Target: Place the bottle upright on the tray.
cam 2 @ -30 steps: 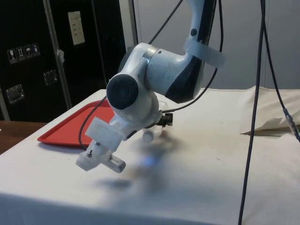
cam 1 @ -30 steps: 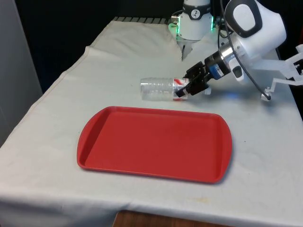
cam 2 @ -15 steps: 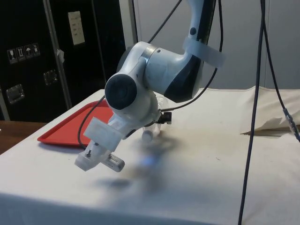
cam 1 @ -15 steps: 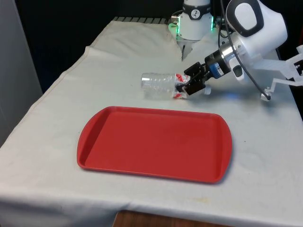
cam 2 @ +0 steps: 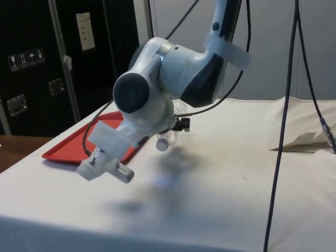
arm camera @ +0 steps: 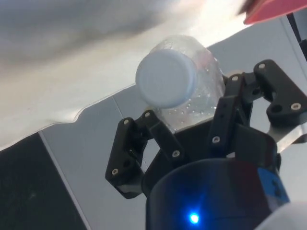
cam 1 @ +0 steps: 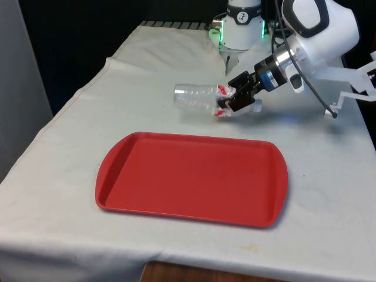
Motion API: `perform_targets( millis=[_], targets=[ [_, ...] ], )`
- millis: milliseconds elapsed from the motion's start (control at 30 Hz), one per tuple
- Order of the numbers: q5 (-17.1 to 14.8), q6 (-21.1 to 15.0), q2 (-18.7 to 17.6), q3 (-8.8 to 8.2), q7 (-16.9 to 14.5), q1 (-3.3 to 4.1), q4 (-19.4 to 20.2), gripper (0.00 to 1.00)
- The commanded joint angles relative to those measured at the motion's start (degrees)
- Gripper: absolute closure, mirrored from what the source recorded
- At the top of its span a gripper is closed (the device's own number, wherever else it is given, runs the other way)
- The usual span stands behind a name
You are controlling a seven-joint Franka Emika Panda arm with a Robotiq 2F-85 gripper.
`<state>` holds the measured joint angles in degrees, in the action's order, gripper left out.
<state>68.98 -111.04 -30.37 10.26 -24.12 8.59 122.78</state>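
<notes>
One clear crumpled plastic bottle [cam 1: 197, 97] upper centre, horizontal | black two-finger gripper [cam 1: 230, 101] clamped near its cap end | rotate upright above flat red plastic tray [cam 1: 191, 177], lower gently.

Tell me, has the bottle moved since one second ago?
Yes. In the front view the bottle, held by the gripper, now sits higher, farther from the red tray's far rim.

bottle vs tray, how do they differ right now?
The bottle is clear plastic with a red-and-white label; the tray is solid red. The bottle is held on its side in the gripper, off the cloth; the tray lies flat on the table with nothing on it.
</notes>
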Motion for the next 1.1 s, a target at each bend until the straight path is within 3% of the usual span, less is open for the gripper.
perform_targets(
  millis=[0, 633, 1067],
  targets=[
    [-0.63, 0.11, 0.57, 0.17, -0.57, -0.11, 0.23, 1.00],
    [-1.83, 0.80, 4.87, 0.06, -3.50, -0.23, 0.23, 1.00],
    [-3.72, 0.69, 7.62, 0.11, -6.88, -1.03, -0.69, 1.00]
  ],
)
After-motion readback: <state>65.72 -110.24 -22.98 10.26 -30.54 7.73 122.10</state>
